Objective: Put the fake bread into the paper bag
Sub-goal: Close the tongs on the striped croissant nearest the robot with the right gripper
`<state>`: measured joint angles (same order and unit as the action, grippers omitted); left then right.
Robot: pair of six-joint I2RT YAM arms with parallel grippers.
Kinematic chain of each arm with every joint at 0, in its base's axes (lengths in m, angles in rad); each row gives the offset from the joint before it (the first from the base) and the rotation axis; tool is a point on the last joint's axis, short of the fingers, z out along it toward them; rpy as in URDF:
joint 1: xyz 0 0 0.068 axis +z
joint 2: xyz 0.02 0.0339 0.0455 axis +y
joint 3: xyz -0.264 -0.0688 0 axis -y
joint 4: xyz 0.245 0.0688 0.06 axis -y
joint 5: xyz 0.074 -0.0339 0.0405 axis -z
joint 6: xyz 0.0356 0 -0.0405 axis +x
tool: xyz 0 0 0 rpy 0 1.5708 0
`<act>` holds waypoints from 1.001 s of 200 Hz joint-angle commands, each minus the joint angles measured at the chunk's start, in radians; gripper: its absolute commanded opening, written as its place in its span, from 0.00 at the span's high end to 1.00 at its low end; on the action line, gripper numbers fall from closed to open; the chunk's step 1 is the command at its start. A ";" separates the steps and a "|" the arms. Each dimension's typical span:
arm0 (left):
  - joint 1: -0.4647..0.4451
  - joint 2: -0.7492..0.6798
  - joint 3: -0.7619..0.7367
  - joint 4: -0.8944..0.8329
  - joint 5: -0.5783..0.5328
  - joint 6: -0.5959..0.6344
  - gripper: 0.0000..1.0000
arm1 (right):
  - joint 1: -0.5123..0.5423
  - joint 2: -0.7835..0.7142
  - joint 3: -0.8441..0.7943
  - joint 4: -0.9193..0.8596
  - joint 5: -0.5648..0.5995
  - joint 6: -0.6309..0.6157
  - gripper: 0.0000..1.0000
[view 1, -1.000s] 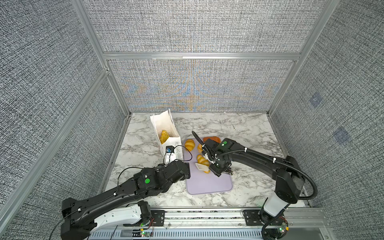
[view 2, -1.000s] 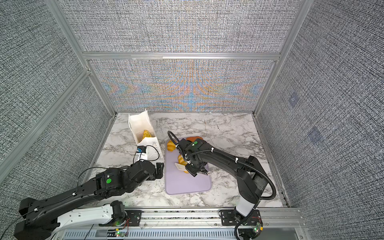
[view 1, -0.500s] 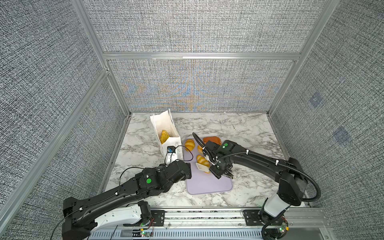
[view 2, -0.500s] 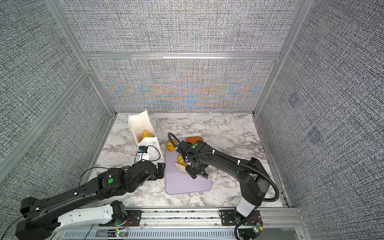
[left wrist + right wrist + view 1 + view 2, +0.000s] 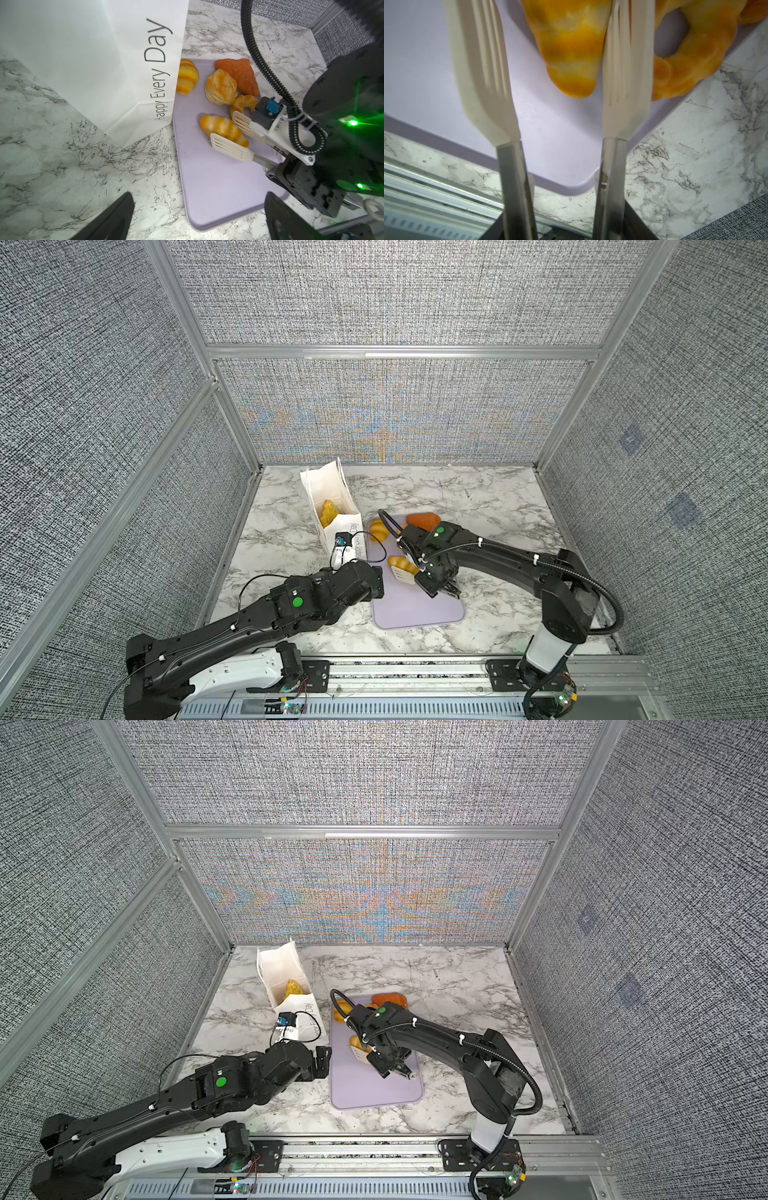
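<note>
Bag (image 5: pixel 328 485): stands open near the left rear corner of the bench (image 5: pixel 478 497), its lettered side toward the tray (image 5: pixel 218 176).
Done: one piece of bread (image 5: pixel 328 512) lies inside the bag.
Left to do: five pieces sit on the tray. These are the wedge (image 5: pixel 239 74) and bun (image 5: pixel 220 87) at its far end, a striped roll (image 5: pixel 186 76) beside the bag, a curled roll (image 5: pixel 242 104), and the croissant (image 5: pixel 216 124) mid-tray.
Right gripper (image 5: pixel 224 127): its blades are spread and straddle the croissant. One blade is against it and the other just clear, so I judge there is no pinch yet.
Left gripper (image 5: pixel 198 197): fingers wide apart, empty, over the bench by the tray's left edge.
Stage: early, I'd say.
Hidden: I cannot see the bag's bottom, so I cannot tell whether more bread lies deeper. In both top views the right arm covers part of the tray.
</note>
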<state>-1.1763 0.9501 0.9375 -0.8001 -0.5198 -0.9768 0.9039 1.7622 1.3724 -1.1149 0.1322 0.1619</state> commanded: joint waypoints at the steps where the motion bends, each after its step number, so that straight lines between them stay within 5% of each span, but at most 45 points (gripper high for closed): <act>1: -0.001 -0.005 -0.003 0.004 0.000 -0.004 0.01 | 0.001 0.023 0.024 -0.009 0.019 -0.008 0.43; 200: -0.002 -0.006 0.019 0.006 0.014 0.054 0.01 | 0.011 -0.015 0.045 0.009 -0.032 -0.066 0.68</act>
<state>-1.1774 0.9375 0.9436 -0.8021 -0.5011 -0.9527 0.9215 1.7683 1.4143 -1.1099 0.1135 0.0917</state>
